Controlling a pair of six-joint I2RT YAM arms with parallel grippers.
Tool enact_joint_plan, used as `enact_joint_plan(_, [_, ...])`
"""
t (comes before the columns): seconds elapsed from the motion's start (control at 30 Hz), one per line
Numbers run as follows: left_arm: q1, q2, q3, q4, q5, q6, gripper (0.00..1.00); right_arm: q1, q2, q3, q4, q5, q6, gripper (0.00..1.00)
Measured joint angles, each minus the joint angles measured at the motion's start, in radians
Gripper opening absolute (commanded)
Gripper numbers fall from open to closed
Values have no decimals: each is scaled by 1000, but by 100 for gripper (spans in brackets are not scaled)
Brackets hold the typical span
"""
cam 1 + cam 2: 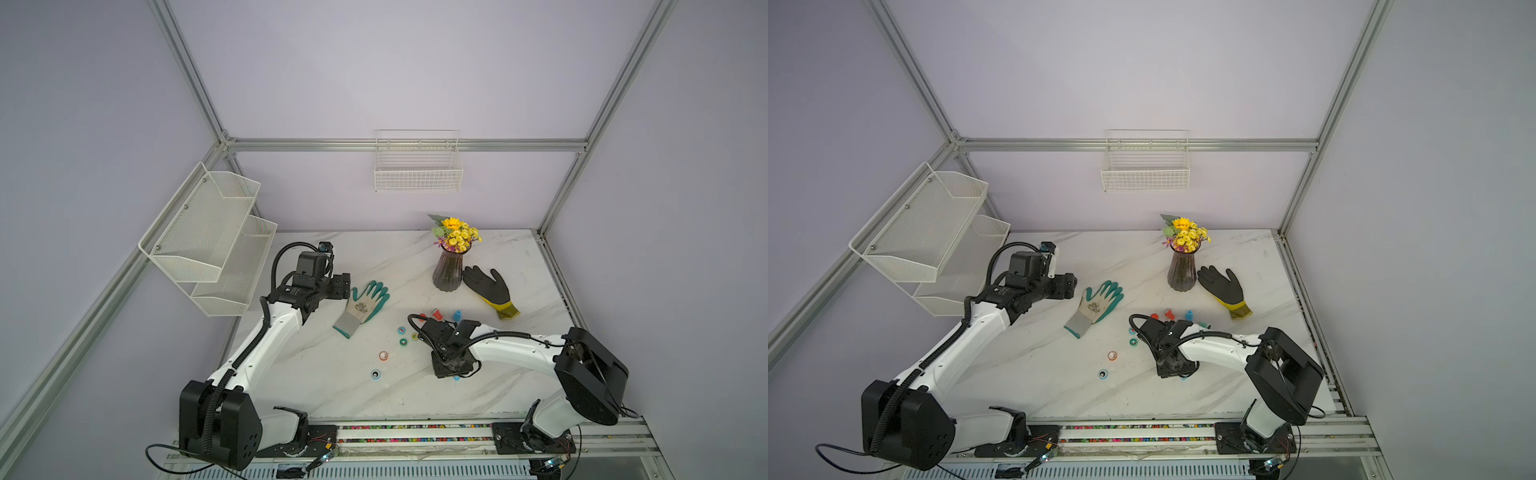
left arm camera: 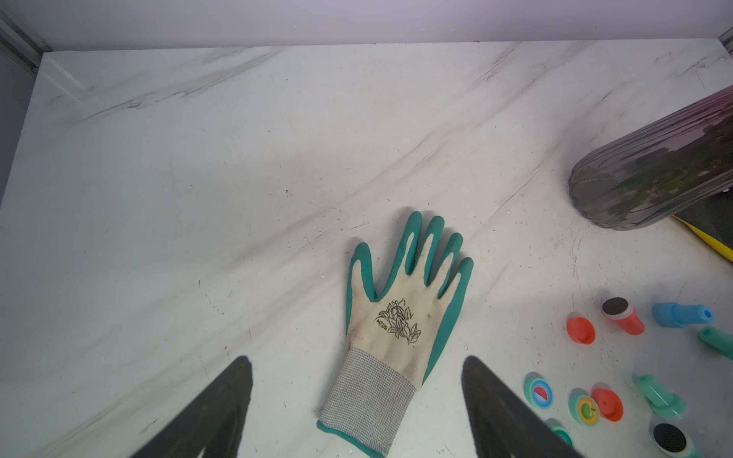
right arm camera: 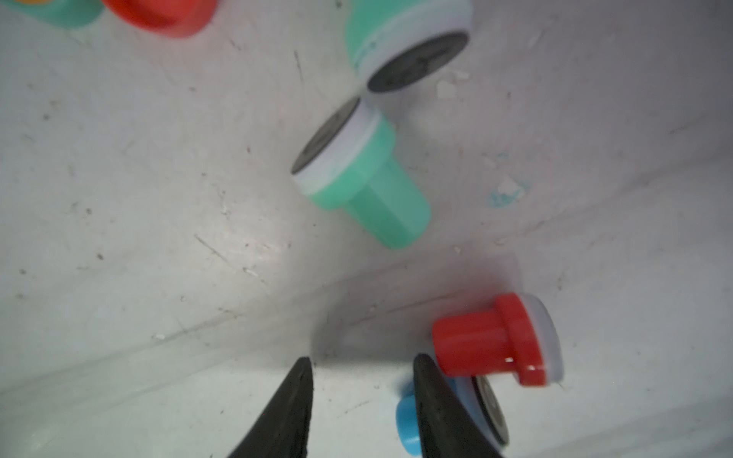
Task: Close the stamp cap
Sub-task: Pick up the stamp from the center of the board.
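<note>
Right hand (image 3: 361,359) apart, empty; only its wrist view shows the red stamp (image 3: 476,341) beside it.

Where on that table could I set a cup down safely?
On the table, the back stretch behind the green glove and left of the vase is bare; so is the front strip near the rail. It is crowded between the green glove and black glove, where stamps and caps lie by the right hand.

Bare tabletop (image 3: 158,238) lies before the right tool (image 3: 361,357); red stamp (image 3: 476,345) and blue stamp (image 3: 405,420) crowd one side.
</note>
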State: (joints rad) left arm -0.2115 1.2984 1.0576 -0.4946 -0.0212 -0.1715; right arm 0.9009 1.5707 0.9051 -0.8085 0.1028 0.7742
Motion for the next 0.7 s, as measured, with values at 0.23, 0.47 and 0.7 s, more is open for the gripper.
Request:
enact_joint_plan(0.23, [0, 8, 0, 0, 4, 0, 83, 4, -127, -1, -49, -5, 60, 45])
enact_joint_plan(0.47, [0, 11, 0, 0, 10, 0, 83, 18, -319, -101, -78, 20, 298, 45])
enact_joint_plan(0.7, [0, 13, 0, 0, 12, 0, 83, 31, -401, -211, -48, 60, 563, 42])
